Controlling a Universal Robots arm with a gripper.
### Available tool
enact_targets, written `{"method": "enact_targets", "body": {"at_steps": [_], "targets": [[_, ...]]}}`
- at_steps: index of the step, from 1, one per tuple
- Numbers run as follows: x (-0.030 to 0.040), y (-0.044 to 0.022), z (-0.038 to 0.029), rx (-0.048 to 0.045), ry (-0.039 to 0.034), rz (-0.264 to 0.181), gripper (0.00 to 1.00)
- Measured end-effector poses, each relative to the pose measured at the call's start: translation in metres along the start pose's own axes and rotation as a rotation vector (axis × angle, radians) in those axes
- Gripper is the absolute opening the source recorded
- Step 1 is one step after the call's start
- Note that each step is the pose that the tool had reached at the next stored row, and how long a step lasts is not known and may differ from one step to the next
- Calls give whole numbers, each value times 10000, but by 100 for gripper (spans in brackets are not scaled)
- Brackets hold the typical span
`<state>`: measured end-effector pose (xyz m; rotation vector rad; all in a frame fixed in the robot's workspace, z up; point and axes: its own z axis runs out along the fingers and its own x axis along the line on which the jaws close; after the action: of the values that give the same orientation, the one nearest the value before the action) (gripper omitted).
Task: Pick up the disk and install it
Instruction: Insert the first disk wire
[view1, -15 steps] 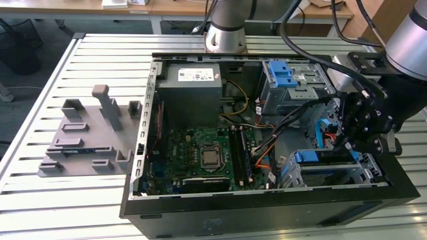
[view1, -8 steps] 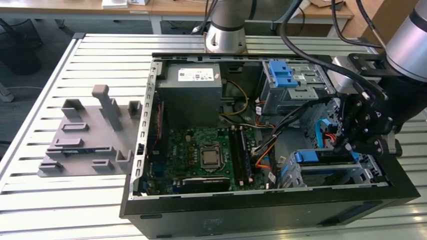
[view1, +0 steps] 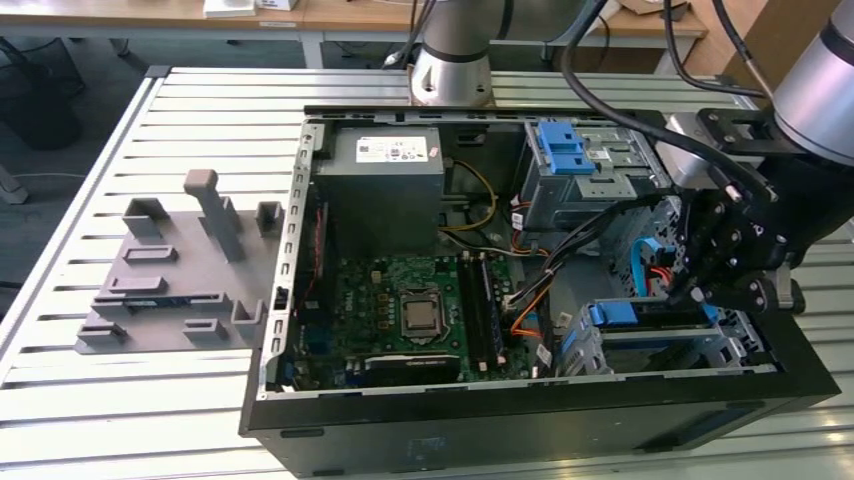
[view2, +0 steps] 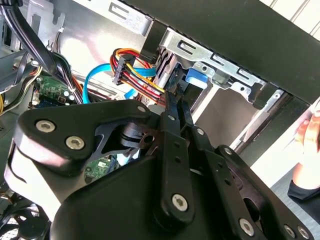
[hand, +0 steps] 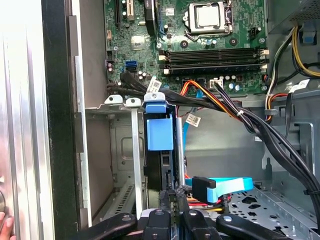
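A grey fixture block (view1: 174, 275) rests on the slatted table (view1: 80, 400) beside the open computer case (view1: 534, 425).

Disk (hand: 167, 170) mostly hidden in cage (hand: 131, 150)

No legible text — labels unreadable

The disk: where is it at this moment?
In the first wrist view the disk stands on edge in the drive cage, just beyond the hand.
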<state>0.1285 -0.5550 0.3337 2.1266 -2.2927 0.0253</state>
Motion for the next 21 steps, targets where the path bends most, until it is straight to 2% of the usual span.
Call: {"method": "enact_targets", "body": {"at_steps": [8,14,17,18,19,21], "targets": [[0,-1,47,-3,-1,-1,16],[0,-1,59,-7,-5,-1,16],[0,-1,47,-19,-18,0,17],[0,-1,32,-19,-16,0,17],[1,-2,13,-19,-7,-1,24],[1,-2,-23,-19,-12,-1,24]]}}
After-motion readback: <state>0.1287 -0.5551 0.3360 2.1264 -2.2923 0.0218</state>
